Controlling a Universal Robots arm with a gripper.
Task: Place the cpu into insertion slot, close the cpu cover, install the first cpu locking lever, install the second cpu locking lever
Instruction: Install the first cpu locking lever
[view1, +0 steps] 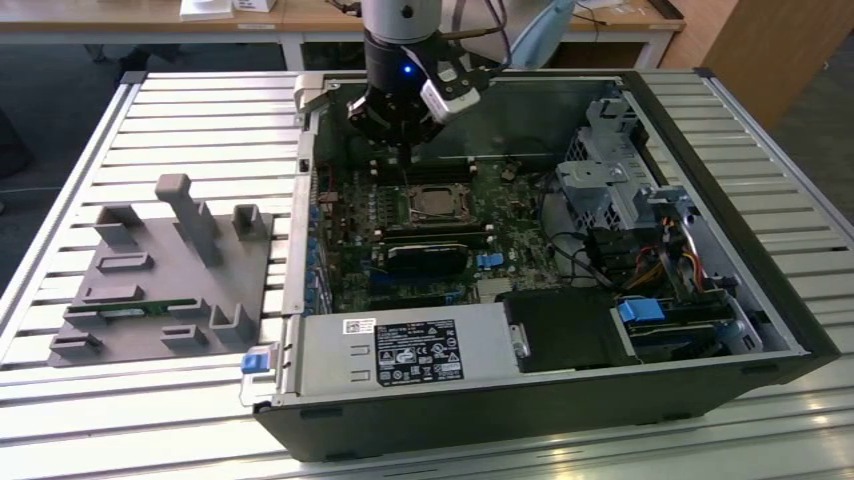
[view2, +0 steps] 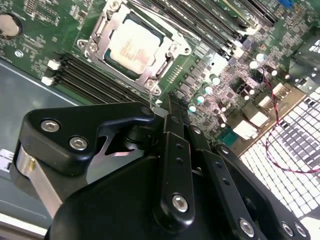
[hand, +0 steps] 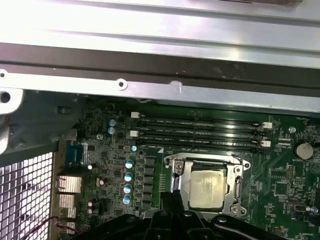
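Find cpu (hand: 206, 187) seated in slot (hand: 200, 167), cover (hand: 181, 184) lowered over its rim. Treat as light, rigid, fragile; hold by edges only. Note gripper (view2: 169, 102) just beside slot corner, tips pinched narrow, holding nothing.

Strong, uneven light brightens the slatted table (view1: 174, 110) in the exterior view, while the inside of the computer case (view1: 534, 410) lies in shade. In the first wrist view the case wall (hand: 160, 35) is washed out white; the chip (view2: 134, 47) glares pale in the second wrist view
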